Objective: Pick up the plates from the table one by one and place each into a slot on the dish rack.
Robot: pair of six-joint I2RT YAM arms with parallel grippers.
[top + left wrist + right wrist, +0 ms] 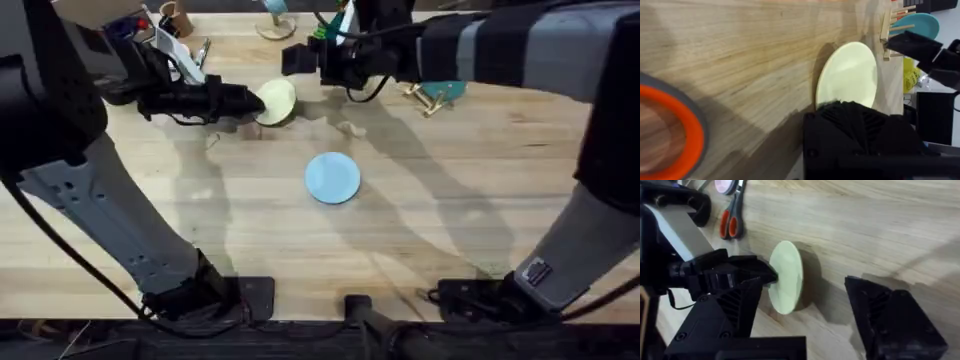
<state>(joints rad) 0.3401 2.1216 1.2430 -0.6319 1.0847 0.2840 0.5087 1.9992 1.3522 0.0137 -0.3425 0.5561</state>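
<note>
From here I see my left gripper (252, 103) clamped on the near edge of the pale yellow plate (277, 101), which it holds tilted up on its rim, the lower edge close to or touching the table (420, 220); I cannot tell which. In the right wrist view the same plate (786, 277) stands almost edge-on, with the left arm's black fingers (757, 270) pinching its rim. My right gripper (300, 58) hangs above the far part of the table, just beyond the yellow plate and apart from it, its fingers spread and holding nothing. The light blue plate (332, 178) lies flat near the table's middle, well clear of both grippers. The dish rack (430, 97) sits farther right, with something teal (447, 89) at it. Scissors (730, 222) with orange handles lie beyond the plate.
</note>
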